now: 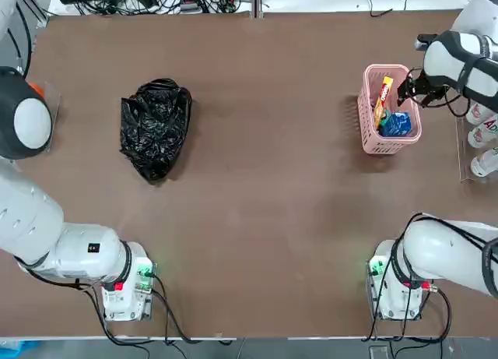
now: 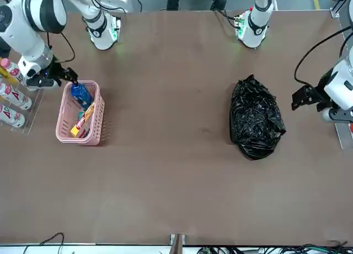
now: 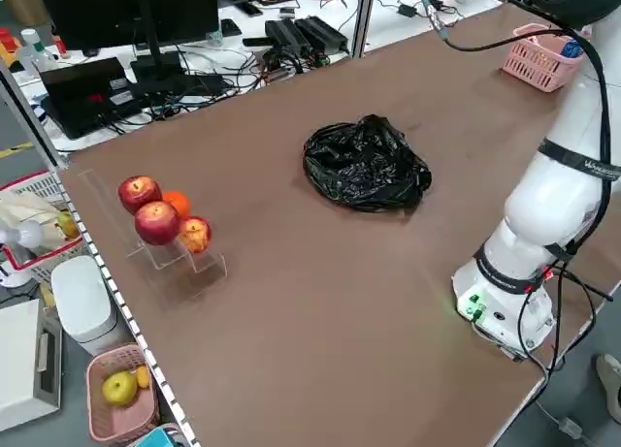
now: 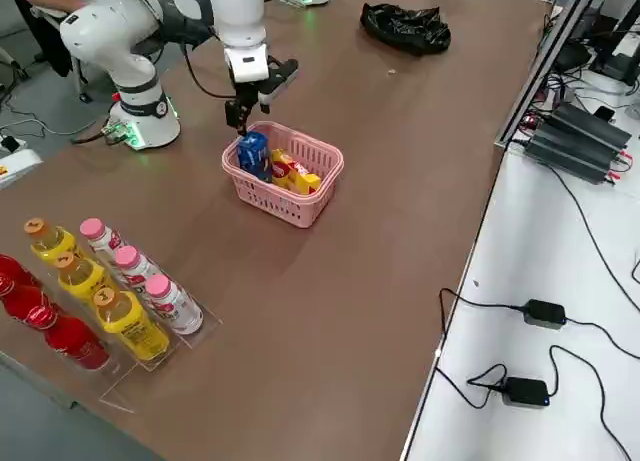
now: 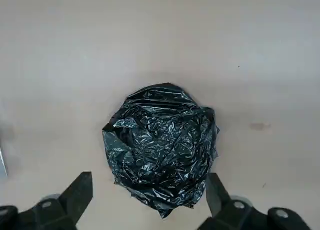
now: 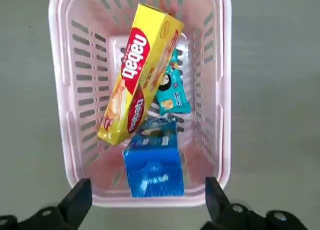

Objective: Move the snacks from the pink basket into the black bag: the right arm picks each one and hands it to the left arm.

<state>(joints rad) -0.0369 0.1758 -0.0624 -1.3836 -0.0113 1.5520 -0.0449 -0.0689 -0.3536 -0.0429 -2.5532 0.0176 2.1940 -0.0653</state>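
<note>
Snacks: all three lie in the basket. The blue pack stands at the end nearest the right gripper. The yellow pack leans slantwise along the basket, one end raised toward the far wall. The teal pack lies on the floor of the basket, partly under the yellow pack.
Basket: pink, lattice-sided, on the table at the robot's right, well apart from the bag.
Right gripper: hangs over the basket's outer rim, above the blue pack, fingers spread wide and holding nothing. Whether it touches the rim cannot be told.
Bag: black, crumpled in a closed heap on the table at the robot's left; no snack shows in it.
Left gripper: raised beside the bag on the table's left edge, looking down on the bag, fingers spread wide and empty.
Bottles: pink-capped and orange-capped ones stand in a clear rack on the table edge beyond the basket, on the right arm's side.
Fruit: red apples and an orange sit on a clear stand on the table's left edge, apart from the bag.
</note>
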